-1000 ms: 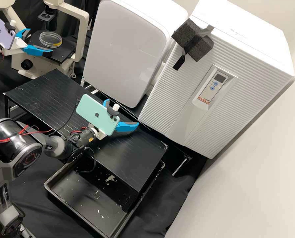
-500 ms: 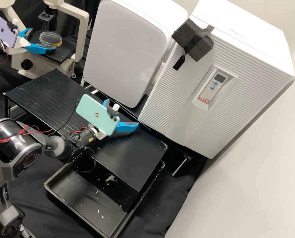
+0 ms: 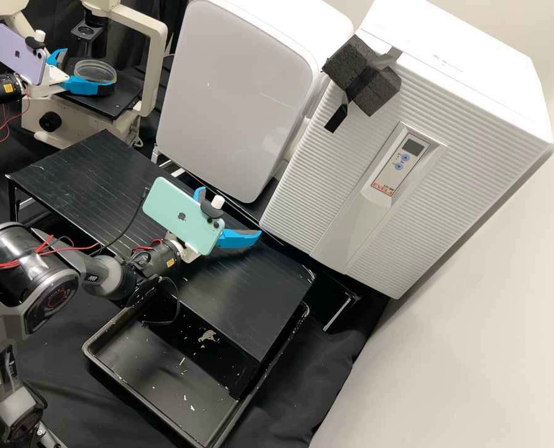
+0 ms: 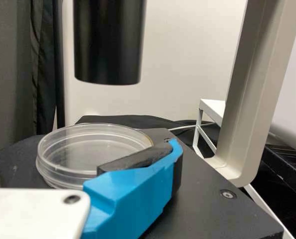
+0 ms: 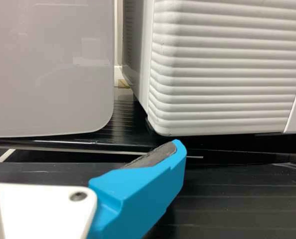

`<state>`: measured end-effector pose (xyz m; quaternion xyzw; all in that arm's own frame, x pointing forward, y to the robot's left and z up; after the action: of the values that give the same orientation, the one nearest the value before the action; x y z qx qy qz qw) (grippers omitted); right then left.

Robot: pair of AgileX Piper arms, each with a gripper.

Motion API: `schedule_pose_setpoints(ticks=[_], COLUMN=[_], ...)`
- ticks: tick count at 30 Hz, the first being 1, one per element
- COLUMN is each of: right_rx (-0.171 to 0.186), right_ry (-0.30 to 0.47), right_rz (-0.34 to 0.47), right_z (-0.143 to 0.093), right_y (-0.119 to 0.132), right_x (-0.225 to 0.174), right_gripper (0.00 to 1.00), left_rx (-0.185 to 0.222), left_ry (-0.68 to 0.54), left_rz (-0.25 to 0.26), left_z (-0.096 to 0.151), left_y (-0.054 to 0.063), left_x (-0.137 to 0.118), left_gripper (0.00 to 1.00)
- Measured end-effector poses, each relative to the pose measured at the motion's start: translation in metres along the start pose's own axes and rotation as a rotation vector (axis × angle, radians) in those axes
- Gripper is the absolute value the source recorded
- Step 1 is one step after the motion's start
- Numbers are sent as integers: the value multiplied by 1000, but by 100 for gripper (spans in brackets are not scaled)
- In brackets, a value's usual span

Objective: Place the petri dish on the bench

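The petri dish (image 3: 95, 70) lies on the dark stage (image 3: 116, 106) of the microscope (image 3: 152, 65), at the far left of the scene, and has kept its place over the last second. What has changed is the left claw (image 3: 85, 70): it has slid rightwards along the dish, so its nearer blue finger (image 3: 89, 86) now crosses in front of the near rim and hides the yellow patch seen there earlier. It is open, its fingers spread about the dish; whether either one touches, I cannot tell.

For the task, I judge this to be the approach nearly done: the grasp comes next, then the lift and the carry to the bench (image 3: 87, 193). Closing off-centre could nudge or tip the dish.

Farther out, the right claw (image 3: 230, 212) has not moved; it stands open and empty over the bench, towards the right.

Counted: one petri dish, one microscope, two claws, two phones (one mauve (image 3: 17, 51), one green (image 3: 180, 208)), one bench, one black tray (image 3: 158, 367) at its near side, and two white cabinets, one smooth-fronted (image 3: 233, 93), one ribbed (image 3: 323, 193)
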<state>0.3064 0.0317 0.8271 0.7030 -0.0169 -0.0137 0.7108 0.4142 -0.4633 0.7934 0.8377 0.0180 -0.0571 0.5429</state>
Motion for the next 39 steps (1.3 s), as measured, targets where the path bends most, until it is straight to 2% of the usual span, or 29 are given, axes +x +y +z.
schedule_pose_setpoints(ticks=[9,17,27,28,39], right_rx=[0,0,0,0,0], right_ry=[0,0,0,0,0], right_rz=[0,0,0,0,0], right_z=[0,0,0,0,0], right_y=[0,0,0,0,0], right_x=[0,0,0,0,0], right_gripper=[100,100,100,100,100], left_rx=[3,82,82,82,95], left_ry=[-1,14,17,16,27], left_rz=[3,0,-6,-6,-5], left_z=[0,2,2,3,7], left_y=[0,-1,-1,-1,-4], left_x=[0,0,0,0,0], left_gripper=[100,100,100,0,0])
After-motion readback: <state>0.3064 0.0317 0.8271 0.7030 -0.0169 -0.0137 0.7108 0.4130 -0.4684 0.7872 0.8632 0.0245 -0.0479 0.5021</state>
